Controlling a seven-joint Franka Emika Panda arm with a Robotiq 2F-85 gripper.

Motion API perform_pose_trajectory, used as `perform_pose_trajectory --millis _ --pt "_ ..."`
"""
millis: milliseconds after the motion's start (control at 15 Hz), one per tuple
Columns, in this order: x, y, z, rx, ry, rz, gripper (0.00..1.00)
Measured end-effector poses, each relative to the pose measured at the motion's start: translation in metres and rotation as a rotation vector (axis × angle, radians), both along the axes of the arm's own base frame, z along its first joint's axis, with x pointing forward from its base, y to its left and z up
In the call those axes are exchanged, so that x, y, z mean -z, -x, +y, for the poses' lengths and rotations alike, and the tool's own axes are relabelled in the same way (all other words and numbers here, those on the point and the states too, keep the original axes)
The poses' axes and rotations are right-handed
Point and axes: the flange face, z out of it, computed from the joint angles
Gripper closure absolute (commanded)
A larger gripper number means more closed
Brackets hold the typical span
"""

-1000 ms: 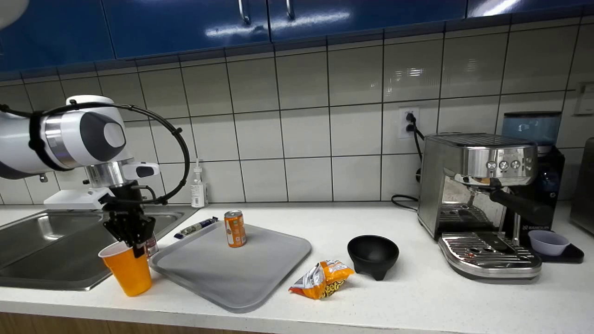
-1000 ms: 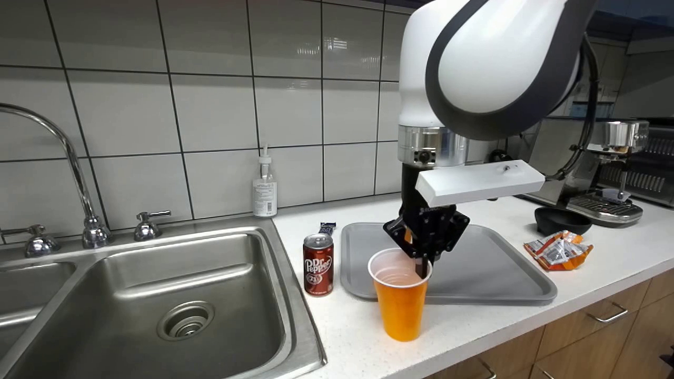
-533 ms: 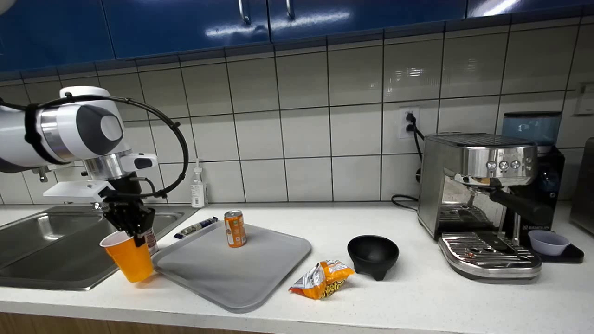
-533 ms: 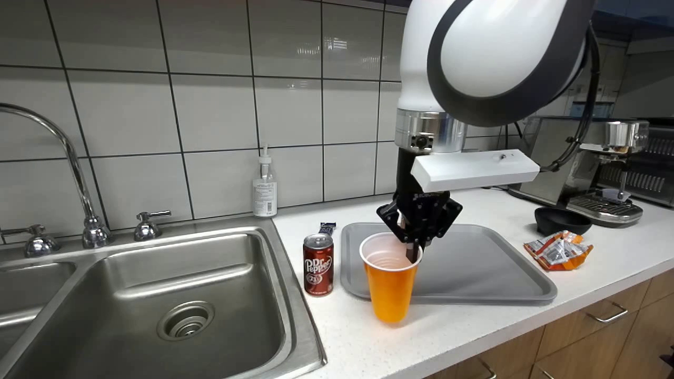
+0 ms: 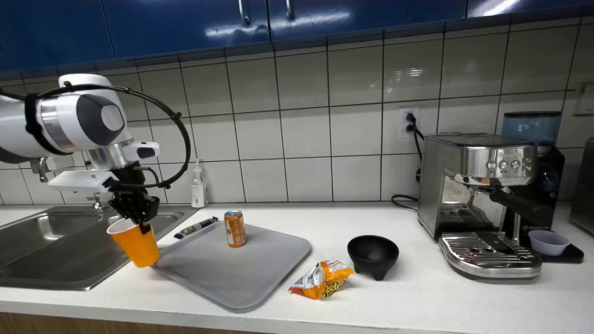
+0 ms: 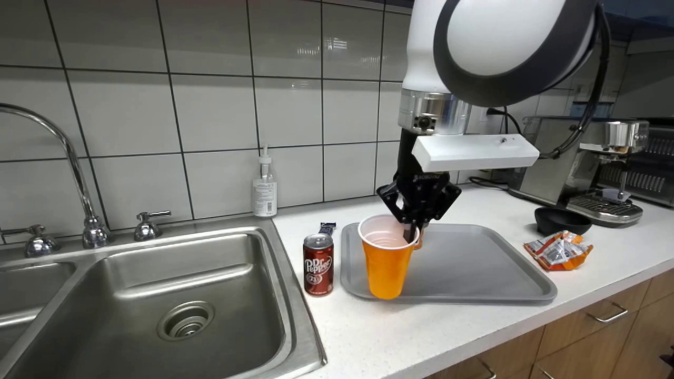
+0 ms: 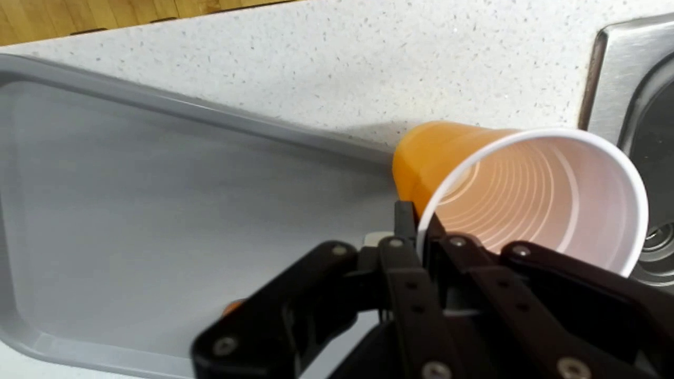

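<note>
Centrally, the gripper (image 7: 419,217) is drawn nearly together at the rim of the orange cup (image 6: 386,273), one finger inside and one outside, so that only the thin side of the cup lies pinched between them (wrist view). The cup is tilted, its white mouth leaning toward the sink (image 6: 231,316) and its base at the front, sink-side corner of the gray tray (image 5: 227,278); whether base and tray touch cannot be told. On the tray, near its back edge, stands an upright orange can (image 5: 235,228). Just outside the tray lies a wrapped bar (image 5: 196,228); a dark red can (image 6: 318,266) stands upright on the counter (image 5: 417,306) between sink and tray, as an exterior view shows. Beyond the tray, on the side away from the sink, are a crumpled orange snack bag (image 5: 323,279) and, just beside it, a black bowl (image 5: 372,255). Outermost are a pump bottle (image 5: 198,188) by the tiled wall (image 5: 306,134), the faucet (image 6: 95,231) behind the sink and, well apart from the tray, an espresso machine (image 5: 431,185), seen in both exterior views.
</note>
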Motion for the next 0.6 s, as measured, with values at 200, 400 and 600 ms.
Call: perform_pose_trajectory --millis 200,400,600 --pt "-0.002 -0.006 -0.011 0.026 -0.004 -0.009 0.99" --pt "-0.003 -0.013 -0.022 0.053 -0.009 -0.021 0.99" --pt "-0.004 -0.021 -0.030 0.074 -0.017 -0.034 0.99"
